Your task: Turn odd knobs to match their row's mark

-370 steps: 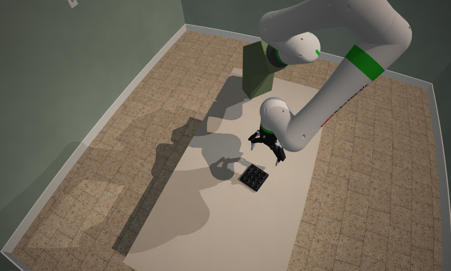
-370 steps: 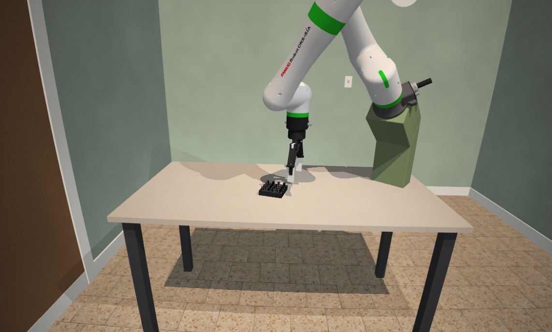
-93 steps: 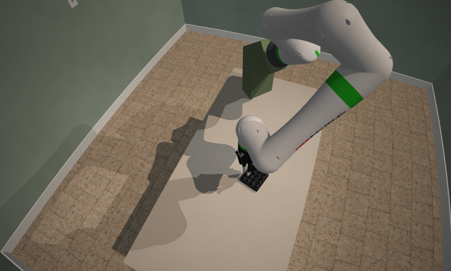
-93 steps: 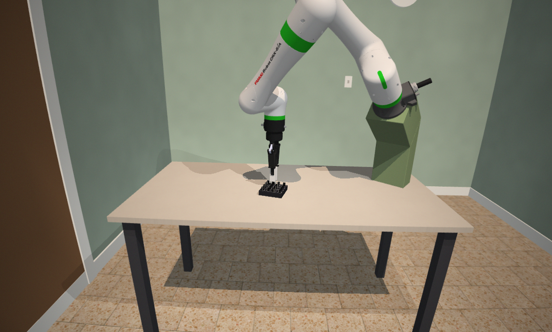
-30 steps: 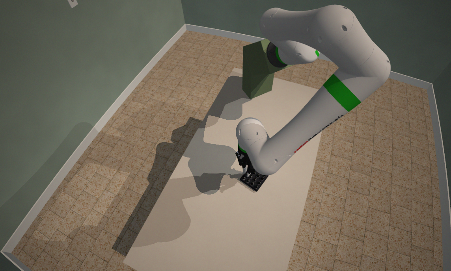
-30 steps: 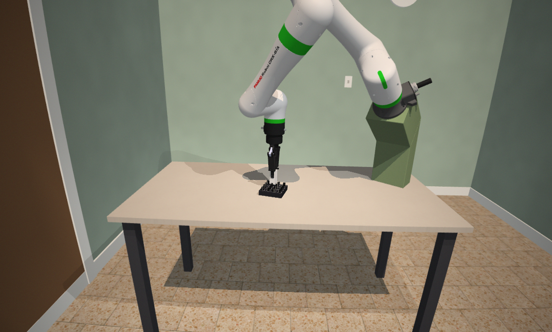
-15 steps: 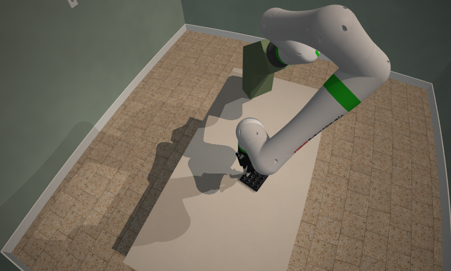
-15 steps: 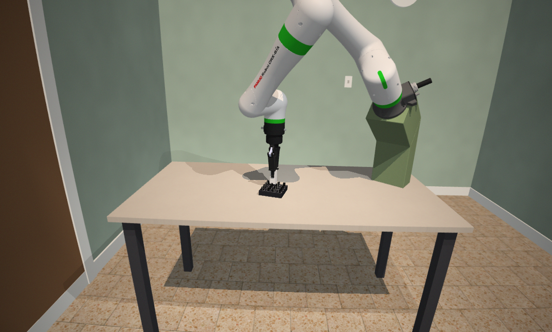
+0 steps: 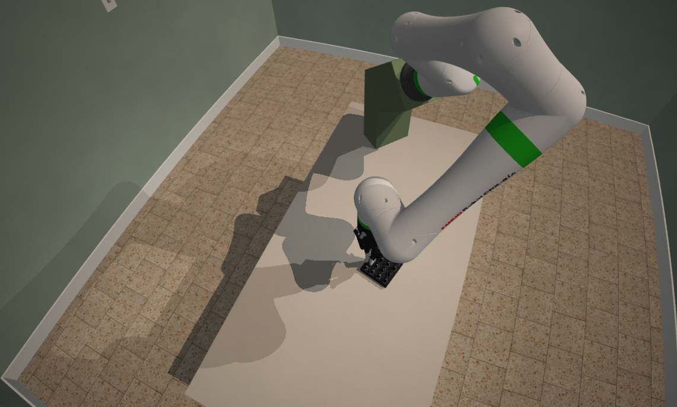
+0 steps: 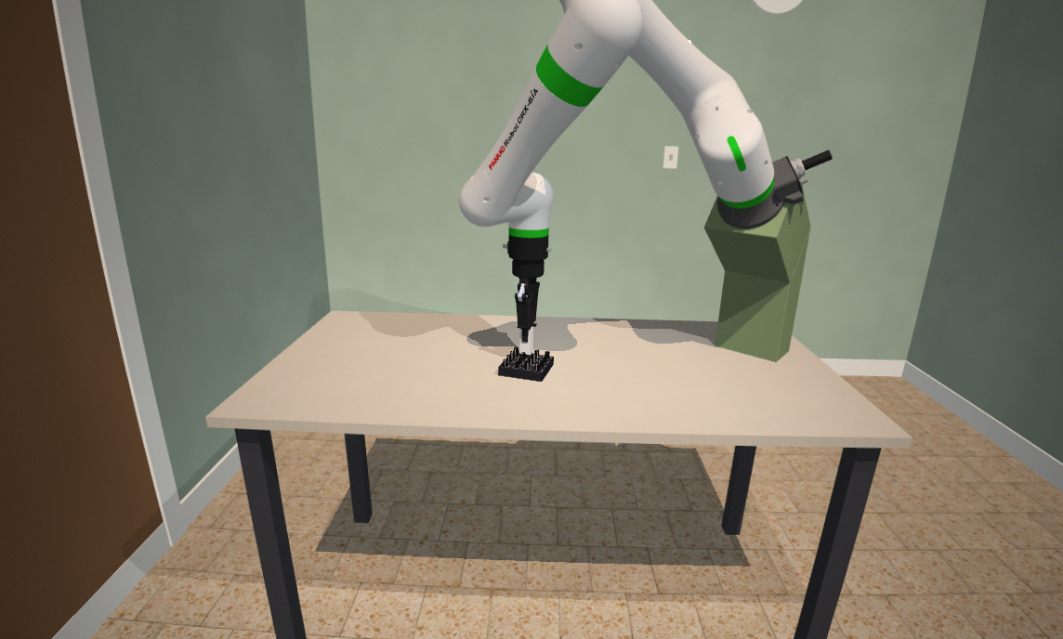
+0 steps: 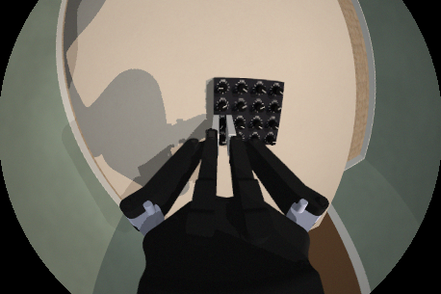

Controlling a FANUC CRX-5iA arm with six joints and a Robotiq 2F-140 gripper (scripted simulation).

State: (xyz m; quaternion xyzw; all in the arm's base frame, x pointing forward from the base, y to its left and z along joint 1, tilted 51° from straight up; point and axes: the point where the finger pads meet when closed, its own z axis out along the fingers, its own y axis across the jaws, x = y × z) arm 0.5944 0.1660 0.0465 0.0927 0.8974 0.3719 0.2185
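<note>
The black knob box (image 11: 248, 111) stands on the tan table; it also shows in the top view (image 9: 380, 271) and the exterior view (image 10: 526, 365). It carries a four-by-four grid of small black knobs. Their white lines and printed names are too small to read. My gripper (image 11: 222, 123) points straight down at the box's left side in the wrist view. Its fingers stand almost together around the left column's third knob from the far side, which shows between them. The gripper also shows in the top view (image 9: 368, 260) and in the exterior view (image 10: 526, 347), low over the box.
The arm's green pedestal (image 10: 758, 278) stands at the table's far right corner. The arm's forearm (image 9: 462, 202) reaches over the table above the box. A brown door (image 10: 11, 317) is at the left wall.
</note>
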